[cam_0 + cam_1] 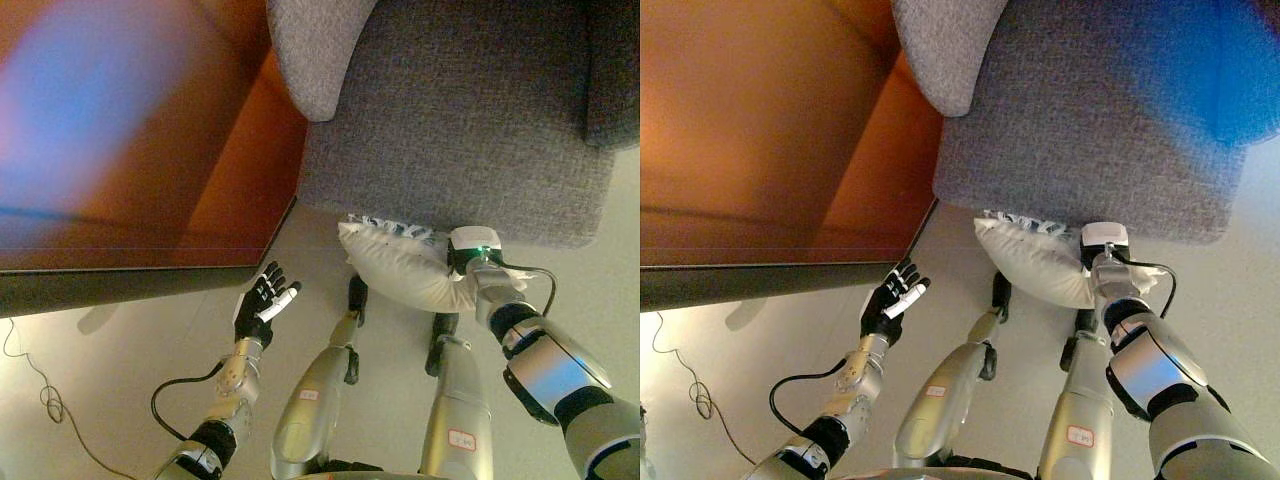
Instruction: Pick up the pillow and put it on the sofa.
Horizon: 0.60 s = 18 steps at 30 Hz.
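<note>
The soft white pillow with a dark patterned edge (400,265) lies low against the front of the grey woven-fabric sofa (470,130), its patterned edge tucked against the sofa's base and its bulk sagging toward the pale floor (120,380); it is not yet up on the seat. My right hand (478,278) is at the pillow's right end, pressed into the stuffing and gripping it. I judge I am there because that end gives the nearest purchase for a lift.

My left hand (264,300) hangs apart from the pillow, fingers straight and spread wide, holding nothing; it sits just below the corner of the orange-brown wooden counter (150,210), probably waiting to support the pillow's other end.

No readable writing shows on the pillow, the sofa or the counter.
</note>
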Motion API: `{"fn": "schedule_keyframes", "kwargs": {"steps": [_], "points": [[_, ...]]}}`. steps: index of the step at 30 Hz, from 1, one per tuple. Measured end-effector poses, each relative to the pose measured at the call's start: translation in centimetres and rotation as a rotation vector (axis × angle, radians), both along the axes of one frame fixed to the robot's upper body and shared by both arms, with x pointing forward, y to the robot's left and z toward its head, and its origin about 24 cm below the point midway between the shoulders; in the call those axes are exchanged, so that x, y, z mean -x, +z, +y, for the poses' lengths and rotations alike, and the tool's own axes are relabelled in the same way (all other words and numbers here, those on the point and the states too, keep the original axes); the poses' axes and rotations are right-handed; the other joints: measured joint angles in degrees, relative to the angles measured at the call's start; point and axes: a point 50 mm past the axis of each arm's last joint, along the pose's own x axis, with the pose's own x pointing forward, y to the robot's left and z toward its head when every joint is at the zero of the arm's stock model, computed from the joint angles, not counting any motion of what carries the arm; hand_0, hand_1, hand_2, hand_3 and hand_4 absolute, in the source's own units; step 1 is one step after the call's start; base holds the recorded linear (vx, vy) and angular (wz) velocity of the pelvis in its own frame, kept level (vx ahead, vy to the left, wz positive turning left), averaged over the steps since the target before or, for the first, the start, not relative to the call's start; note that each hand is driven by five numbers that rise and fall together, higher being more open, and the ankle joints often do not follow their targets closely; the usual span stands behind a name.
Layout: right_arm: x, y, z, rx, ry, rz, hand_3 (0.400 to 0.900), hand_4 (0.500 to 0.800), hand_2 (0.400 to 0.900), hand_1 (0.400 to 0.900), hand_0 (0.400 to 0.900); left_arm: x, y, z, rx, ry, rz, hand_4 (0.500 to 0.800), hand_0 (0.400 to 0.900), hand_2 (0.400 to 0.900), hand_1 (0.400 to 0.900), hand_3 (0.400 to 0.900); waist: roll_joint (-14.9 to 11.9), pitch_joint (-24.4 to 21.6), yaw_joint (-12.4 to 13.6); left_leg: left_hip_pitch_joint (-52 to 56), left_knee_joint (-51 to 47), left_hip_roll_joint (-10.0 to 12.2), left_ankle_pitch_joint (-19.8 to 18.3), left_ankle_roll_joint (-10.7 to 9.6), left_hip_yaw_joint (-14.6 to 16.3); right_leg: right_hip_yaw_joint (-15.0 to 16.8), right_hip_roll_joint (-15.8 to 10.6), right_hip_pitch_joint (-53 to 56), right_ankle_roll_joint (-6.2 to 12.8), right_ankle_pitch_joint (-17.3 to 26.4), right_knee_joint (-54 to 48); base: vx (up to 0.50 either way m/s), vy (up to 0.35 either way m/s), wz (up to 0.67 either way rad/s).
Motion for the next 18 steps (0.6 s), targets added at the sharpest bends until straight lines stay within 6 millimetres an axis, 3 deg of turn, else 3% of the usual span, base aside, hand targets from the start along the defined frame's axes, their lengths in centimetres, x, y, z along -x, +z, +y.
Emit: {"fn": "schedule_keyframes", "kwargs": {"steps": [8, 13, 18], "points": [[1.6, -2.7, 1.5, -0.176, 0.094, 0.024, 0.4, 0.5, 0.4, 0.4, 0.4, -0.5, 0.0, 1.1, -0.035, 0.003, 0.041, 0.8, 0.9, 0.9, 0.9, 0.9, -3.44, 0.61, -0.03, 7.4, -0.21, 2.29, -1.83, -0.17, 0.03, -1.03, 2.44, 10.38, 0.24, 1.96, -6.79, 0.07, -0.119, -0.12], [3.6, -3.9, 4.2, -0.323, 0.221, 0.003, 0.4, 0.5, 0.4, 0.4, 0.4, 0.5, -1.0, 3.7, -0.108, 0.042, 0.132, 0.8, 0.9, 0.9, 0.9, 0.9, -9.64, -2.11, -0.07, 12.79, -0.45, 3.57, -3.55, -0.41, 0.72, -1.0, 3.98, 18.1, 0.18, 3.26, -12.91, 0.13, -0.109, -0.13], [7.6, -5.1, 6.6, -0.46, 0.329, 0.058, 0.4, 0.5, 0.4, 0.4, 0.4, 3.8, -3.0, 6.2, -0.199, 0.081, 0.266, 0.8, 0.9, 0.9, 0.9, 0.9, -17.13, -6.55, -1.1, 19.49, -0.73, 4.14, -6.39, -0.61, 1.83, -0.71, 5.01, 27.69, 0.21, 4.48, -20.27, 0.17, -0.062, -0.15]]}}
